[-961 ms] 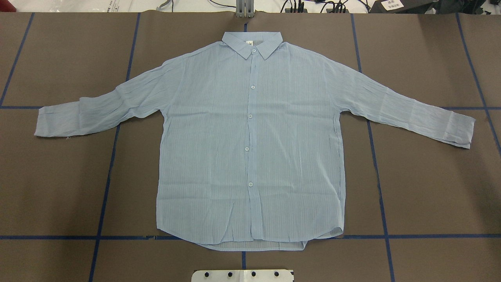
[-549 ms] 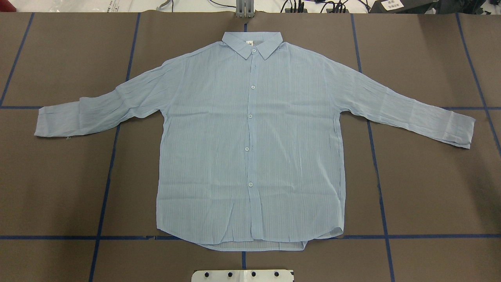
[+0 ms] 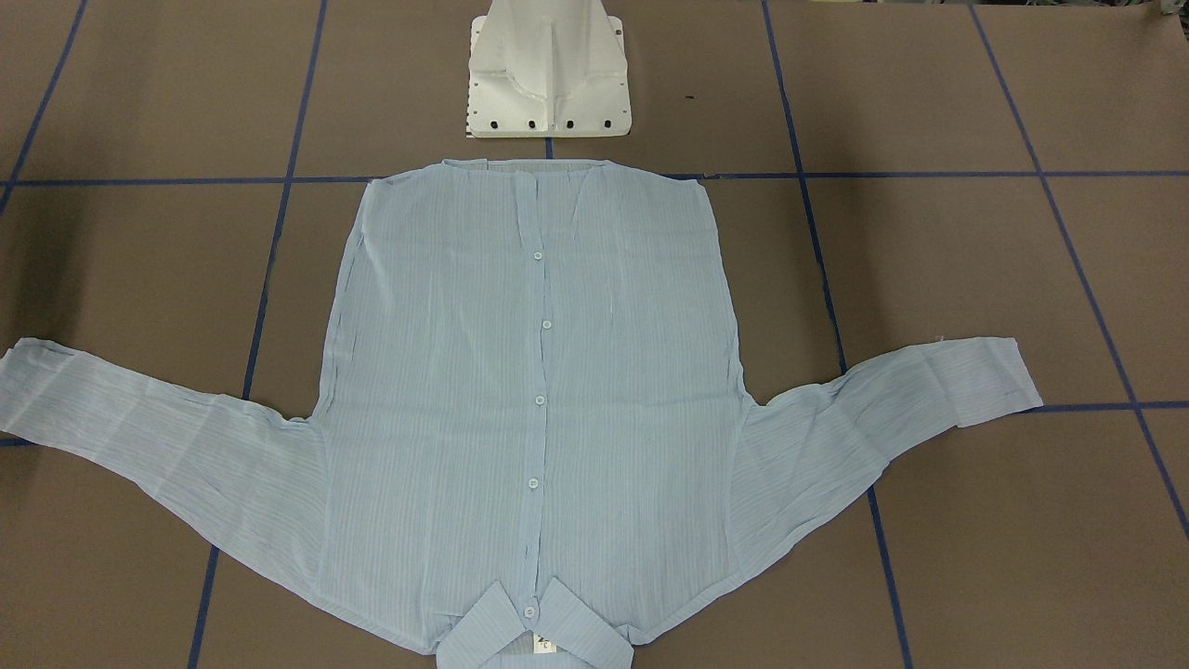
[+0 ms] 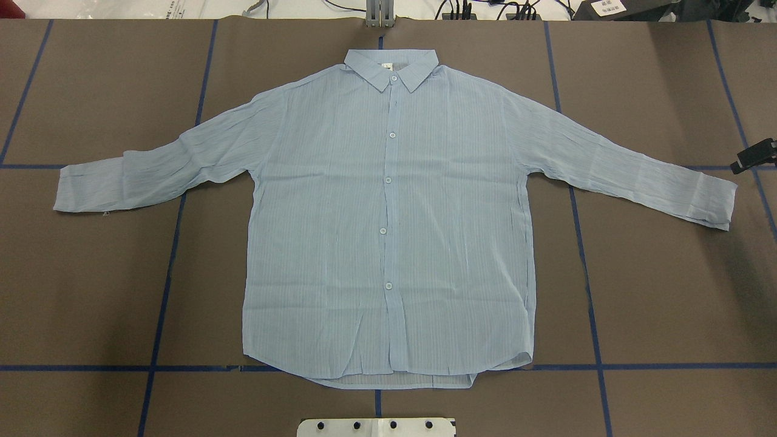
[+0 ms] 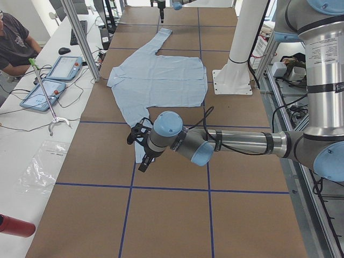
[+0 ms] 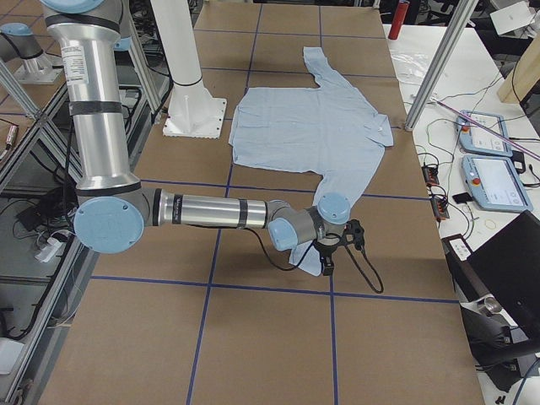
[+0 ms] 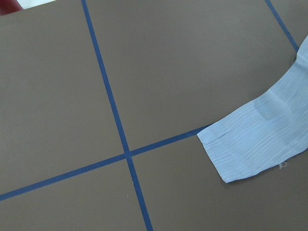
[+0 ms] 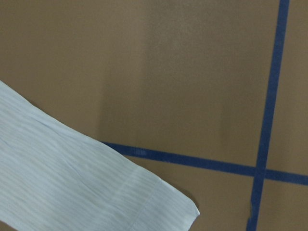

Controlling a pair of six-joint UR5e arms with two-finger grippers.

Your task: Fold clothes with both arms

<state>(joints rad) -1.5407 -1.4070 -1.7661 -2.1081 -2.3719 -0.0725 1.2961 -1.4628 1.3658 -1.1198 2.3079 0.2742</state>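
The pale-blue, finely striped long-sleeved button-up shirt (image 4: 388,230) lies flat and buttoned as before, collar away from the robot, sleeves outspread. The black left gripper (image 5: 142,164) hangs near the left cuff (image 4: 79,188). The black right gripper (image 4: 753,155) newly enters the overhead view's right edge, beside the right cuff (image 4: 710,203). Both grippers are wide open. Brown paper-covered table (image 4: 668,291), blue tape grid (image 4: 164,291); white desk (image 5: 21,123) alongside.
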